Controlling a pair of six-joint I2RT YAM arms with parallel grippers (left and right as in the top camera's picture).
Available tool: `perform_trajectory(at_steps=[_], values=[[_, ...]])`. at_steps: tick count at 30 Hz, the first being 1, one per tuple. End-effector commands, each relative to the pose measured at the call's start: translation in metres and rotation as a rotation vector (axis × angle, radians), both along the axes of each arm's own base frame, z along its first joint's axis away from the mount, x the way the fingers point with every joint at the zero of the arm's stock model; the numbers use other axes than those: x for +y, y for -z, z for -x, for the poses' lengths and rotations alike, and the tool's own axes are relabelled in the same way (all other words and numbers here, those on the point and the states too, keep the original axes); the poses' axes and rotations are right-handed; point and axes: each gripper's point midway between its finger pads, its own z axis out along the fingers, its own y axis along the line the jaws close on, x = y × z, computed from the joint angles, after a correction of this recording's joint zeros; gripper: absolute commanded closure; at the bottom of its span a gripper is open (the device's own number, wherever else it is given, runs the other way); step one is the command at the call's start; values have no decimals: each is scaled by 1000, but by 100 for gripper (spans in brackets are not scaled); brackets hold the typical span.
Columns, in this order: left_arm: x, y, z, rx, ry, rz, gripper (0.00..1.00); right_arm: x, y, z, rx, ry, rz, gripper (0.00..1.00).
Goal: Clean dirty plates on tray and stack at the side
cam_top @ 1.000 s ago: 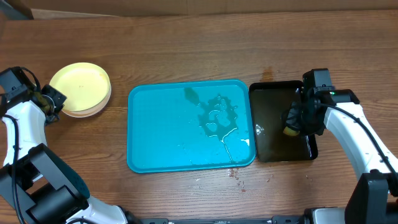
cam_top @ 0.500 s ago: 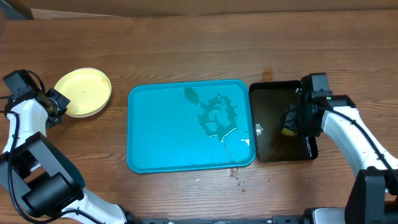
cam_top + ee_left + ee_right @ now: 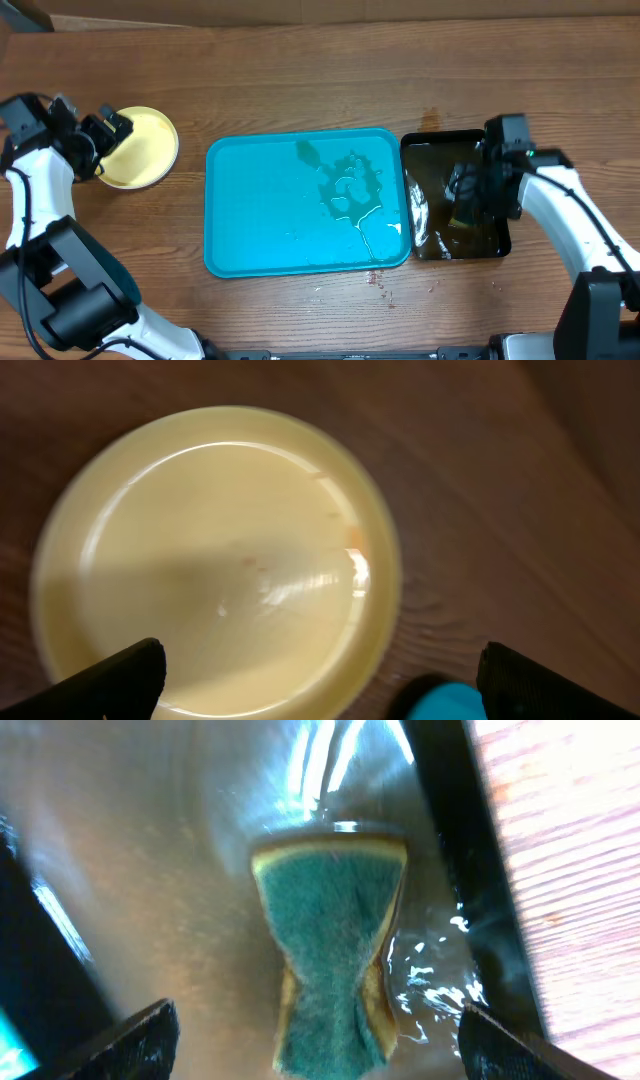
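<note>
Overhead, left hand (image 3: 103, 130) hangs open over the yellow plate (image 3: 148, 152), right hand (image 3: 468, 195) open above the black tray (image 3: 440, 138); right wrist view reveals a green sponge (image 3: 335, 940) lying ungripped.

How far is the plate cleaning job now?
Done, it seems: the blue tray holds no plates, only water, and the yellow plate sits on the table beside it. In hand: nothing; the left gripper and right gripper are open, the sponge lying in the black tray. Left: perhaps only a faint orange speck on that plate.
</note>
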Motion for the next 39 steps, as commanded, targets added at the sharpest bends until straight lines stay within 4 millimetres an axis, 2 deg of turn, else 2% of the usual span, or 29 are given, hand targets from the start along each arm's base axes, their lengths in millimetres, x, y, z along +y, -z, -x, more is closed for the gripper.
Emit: perform_trajectory(at_steps=[1, 4, 6, 8, 13, 16, 22, 28, 30, 33, 35, 39], values=[[-66, -91, -23, -216, 214, 17, 0, 0, -54, -39, -132, -20, 5, 0], [-115, -118, -22, -257, 321, 28, 0, 1, -74, -48, -163, -19, 4, 0], [-148, -125, -17, -250, 388, 39, 0, 1, -76, -53, -183, -19, 4, 0], [-183, -125, -12, -226, 460, 56, 0, 1, -77, -54, -190, -19, 3, 0], [-256, -113, -1, -166, 619, 97, 0, 1, -77, -55, -194, -19, 3, 0], [-286, -109, 4, -152, 690, 107, 0, 1, -77, -55, -195, -19, 3, 0], [-319, -105, 11, -140, 766, 116, 0, 1, -77, -55, -195, -19, 3, 0], [-326, -105, 13, -139, 784, 117, 0, 1, -75, -54, -188, -19, 4, 0], [-326, -105, 13, -139, 784, 117, 0, 1, -81, -54, -204, -19, 3, 0], [-326, -105, 13, -139, 784, 117, 0, 1, -107, -51, -281, -19, 0, 0], [-326, -105, 13, -139, 784, 117, 0, 1, -132, -46, -356, -19, -3, 0], [-326, -105, 13, -139, 784, 117, 0, 0, -197, -23, -557, -17, -9, 0]])
